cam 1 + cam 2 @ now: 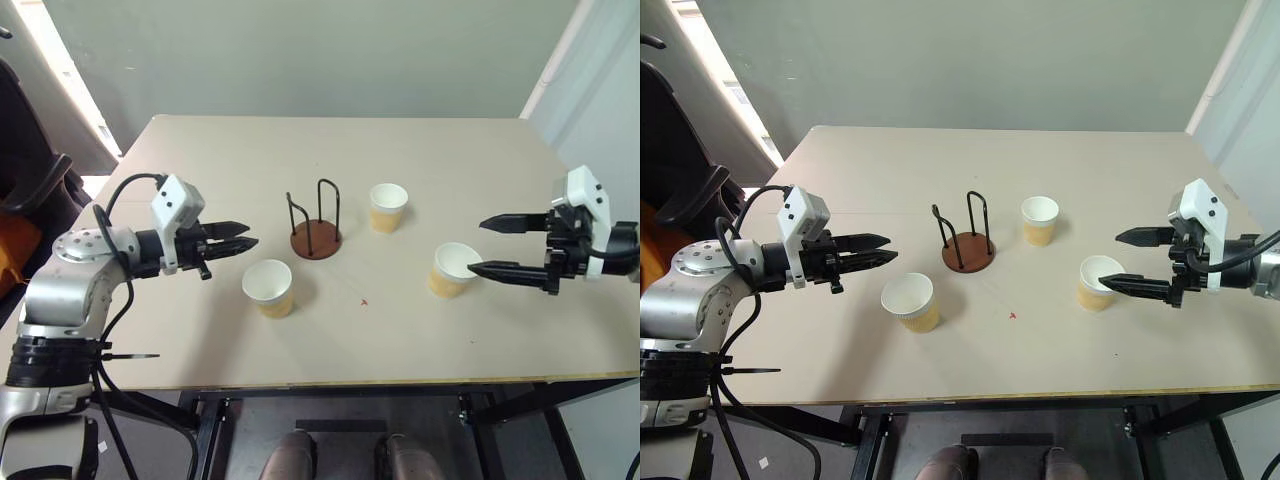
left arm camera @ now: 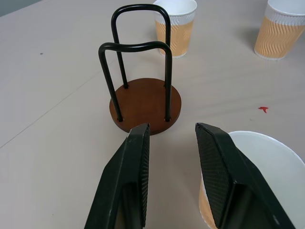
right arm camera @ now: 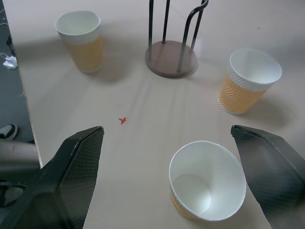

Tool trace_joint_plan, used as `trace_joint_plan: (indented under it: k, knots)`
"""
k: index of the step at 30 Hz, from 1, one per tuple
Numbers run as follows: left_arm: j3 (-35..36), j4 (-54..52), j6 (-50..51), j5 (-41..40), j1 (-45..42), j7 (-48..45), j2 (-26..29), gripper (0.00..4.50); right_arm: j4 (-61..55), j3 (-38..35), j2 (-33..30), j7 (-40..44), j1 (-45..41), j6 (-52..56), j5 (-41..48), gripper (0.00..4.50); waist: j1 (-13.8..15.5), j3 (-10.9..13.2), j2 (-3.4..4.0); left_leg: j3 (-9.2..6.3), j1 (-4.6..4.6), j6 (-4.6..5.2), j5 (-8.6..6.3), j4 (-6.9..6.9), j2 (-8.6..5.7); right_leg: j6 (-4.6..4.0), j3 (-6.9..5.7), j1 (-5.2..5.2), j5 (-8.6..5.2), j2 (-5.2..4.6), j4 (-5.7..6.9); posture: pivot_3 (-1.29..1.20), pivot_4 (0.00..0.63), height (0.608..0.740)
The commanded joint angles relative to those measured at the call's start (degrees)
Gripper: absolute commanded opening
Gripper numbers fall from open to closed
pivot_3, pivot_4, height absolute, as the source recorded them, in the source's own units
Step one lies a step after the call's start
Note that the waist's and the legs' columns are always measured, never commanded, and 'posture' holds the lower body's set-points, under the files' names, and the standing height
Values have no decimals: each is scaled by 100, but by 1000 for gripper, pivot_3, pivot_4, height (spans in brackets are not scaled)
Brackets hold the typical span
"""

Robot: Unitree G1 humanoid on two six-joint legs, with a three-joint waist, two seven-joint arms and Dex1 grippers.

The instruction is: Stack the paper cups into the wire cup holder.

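Observation:
Three paper cups stand upright on the tan table: one (image 1: 268,288) near the front left, one (image 1: 388,207) behind and to the right of the wire cup holder (image 1: 316,238), one (image 1: 455,270) at the right. The holder's brown disc and two black wire loops are empty. My left gripper (image 1: 247,236) hovers left of the holder and just behind the front-left cup (image 2: 257,167), narrowly open with nothing between its fingers. My right gripper (image 1: 480,246) is wide open, its tips above the right cup (image 3: 207,179), which lies ahead between the fingers (image 3: 71,167), untouched.
A small red mark (image 1: 364,300) lies on the table (image 1: 330,350) in front of the holder. A dark chair (image 1: 30,190) stands off the table's left side. A grey wall runs behind the far edge.

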Motion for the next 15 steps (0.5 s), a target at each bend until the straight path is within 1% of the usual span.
trace_joint_plan:
  k: [1, 8, 12, 15]
  knots:
    - [172, -108, -81, -36, -83, 10, 29, 1607, -165, -142, -96, 80, -136, -22, 110, 4466, 0, 0, 0, 0, 0, 0, 0, 0, 0, 0, 0, 0, 0, 0, 0, 0, 150, 740]
    - [124, 111, -218, 115, -261, 180, -76, 1607, -296, -86, 7, 62, -244, 10, 163, 4466, 1, 0, 0, 0, 0, 0, 0, 0, 0, 0, 0, 0, 0, 0, 0, 0, 150, 740]
    - [-246, 1009, -593, 801, -890, 805, -460, 1607, -526, 205, 543, -513, -763, 194, 199, 4466, -4, 0, 0, 0, 4, 4, 9, 2, 0, 3, 0, 3, 2, 0, 2, 0, 150, 740]
    - [-557, 1720, -1027, 1307, -1340, 1125, -802, 1607, -754, 438, 901, -796, -1035, 313, 217, 4466, -1, 0, 0, -2, 7, 6, 26, 2, 0, 4, 0, 7, 17, -1, 0, 0, 150, 740]
